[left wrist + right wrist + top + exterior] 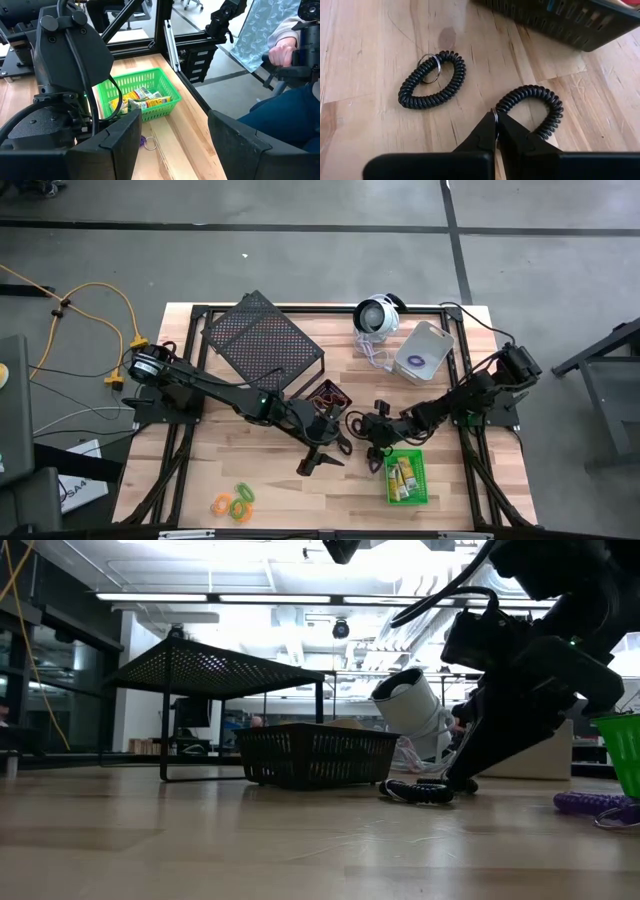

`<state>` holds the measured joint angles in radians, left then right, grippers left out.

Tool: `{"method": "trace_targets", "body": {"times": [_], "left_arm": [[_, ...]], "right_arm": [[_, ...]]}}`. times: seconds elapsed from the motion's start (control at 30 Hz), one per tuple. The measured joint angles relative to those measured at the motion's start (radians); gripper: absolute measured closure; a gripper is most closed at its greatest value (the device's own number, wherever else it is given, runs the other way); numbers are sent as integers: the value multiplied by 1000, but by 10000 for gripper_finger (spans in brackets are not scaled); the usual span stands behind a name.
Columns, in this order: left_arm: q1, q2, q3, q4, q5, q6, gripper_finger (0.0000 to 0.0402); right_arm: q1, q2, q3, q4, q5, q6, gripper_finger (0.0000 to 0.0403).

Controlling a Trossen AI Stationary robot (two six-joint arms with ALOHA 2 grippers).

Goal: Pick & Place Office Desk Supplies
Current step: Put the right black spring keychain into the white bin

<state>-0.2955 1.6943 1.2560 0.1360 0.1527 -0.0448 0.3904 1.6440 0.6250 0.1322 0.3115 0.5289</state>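
My right gripper [495, 131], reaching low from the table's right edge, has its fingertips pinched together on the ring of a black coil loop [535, 107] lying on the table just beside the black bin [570, 22]. A second coil [432, 80] lies near it. My left gripper [172, 145] hovers, jaws spread, just beside the green bin [145, 95].

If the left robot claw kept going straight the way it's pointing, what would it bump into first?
Probably the right arm, which stands close in front of the open left gripper. Just beyond is the green basket. Depth is hard to judge, so it might slip past the arm toward the basket.
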Motion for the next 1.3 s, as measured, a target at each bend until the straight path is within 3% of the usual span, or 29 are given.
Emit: {"method": "trace_targets", "body": {"times": [0.3, 0.53, 0.97, 1.3], "left_arm": [[0, 0, 0, 0, 0, 0, 179], [0, 0, 0, 0, 0, 0, 179], [0, 0, 0, 0, 0, 0, 179], [0, 0, 0, 0, 0, 0, 179]], "right_arm": [[0, -6, 0, -2, 1, -2, 399], [2, -88, -1, -26, 12, -21, 399], [52, -284, -1, -146, 120, -30, 400], [81, -285, -1, -196, 205, 5, 400]]}}
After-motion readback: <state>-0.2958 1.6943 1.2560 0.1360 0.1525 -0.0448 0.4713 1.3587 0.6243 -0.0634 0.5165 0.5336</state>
